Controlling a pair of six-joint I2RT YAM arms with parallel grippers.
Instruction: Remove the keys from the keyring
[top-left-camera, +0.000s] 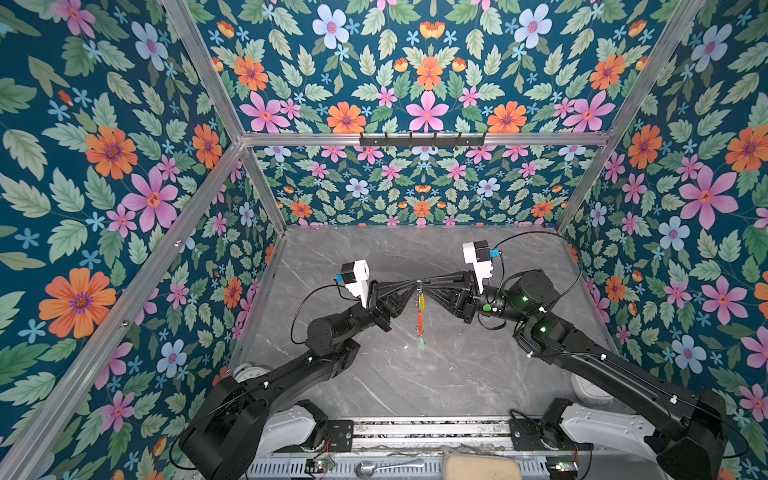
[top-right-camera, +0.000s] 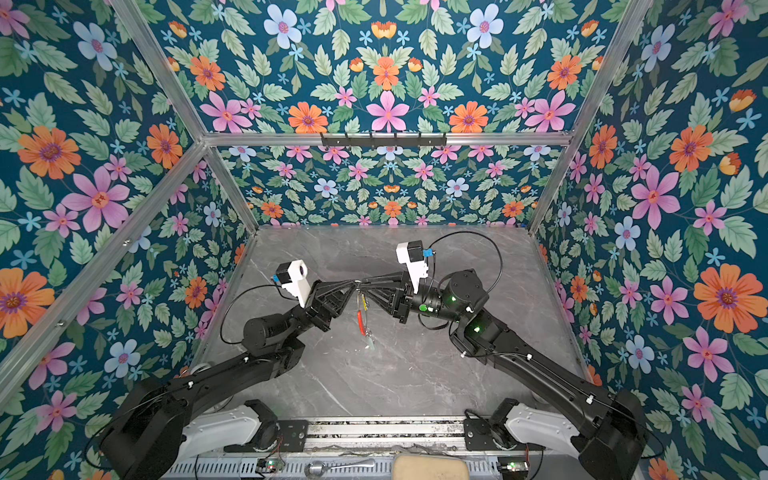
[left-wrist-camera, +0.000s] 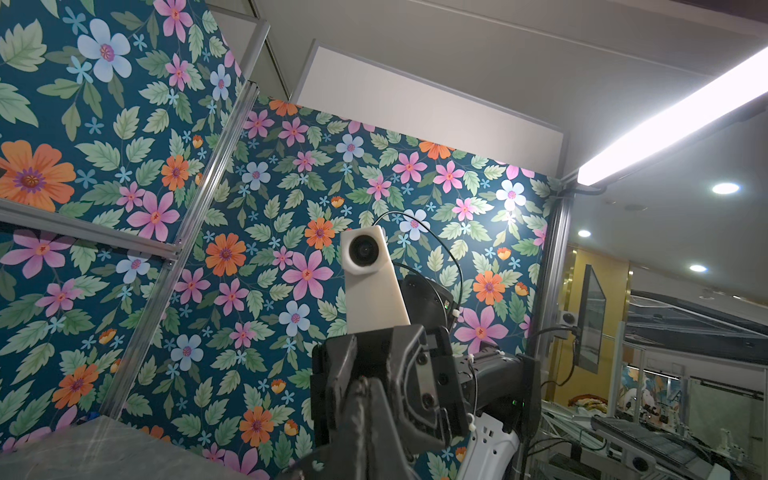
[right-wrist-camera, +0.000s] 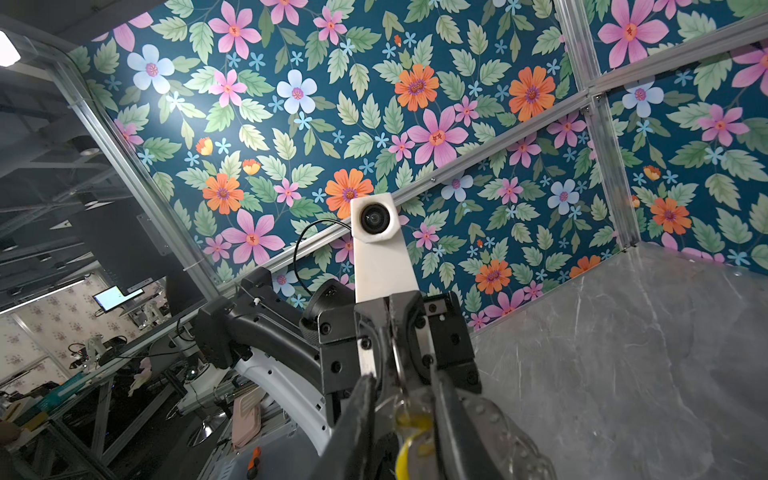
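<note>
Keyring (top-left-camera: 419, 322): hangs in the air over the middle of the counter (top-left-camera: 374, 374), seen edge-on in both top views. Its long axis runs straight down from the point where the two hands meet. Red sleeve at mid-height. It looks clear of the counter, but the gap is not certain.

Keys: both are on the ring. The yellow-tagged key (top-left-camera: 422, 301) sits high, just under the hands. The mint-tagged key (top-left-camera: 420, 344) dangles at the bottom, well below them.

Left hand (top-left-camera: 413, 284): fully closed, pinching the ring's wire at the top, so it carries the hanging weight. In the right wrist view the thin wire runs into its closed fingers.

Right hand (top-left-camera: 424, 285): comes in from the opposite side, tip to tip with the left. Jaws are narrow, one on each side of the yellow-tagged key (right-wrist-camera: 409, 424). I cannot tell whether the pads press on it.

Judgement: the right hand is nearer the yellow-tagged key, which lies straight ahead between its jaws. The ring extends downward, across both hands' reach. The next move probably needs the right hand to work that key along the wire and away from the left hand's pinch. Risk: the ring may swing or twist in that one pinch.
</note>
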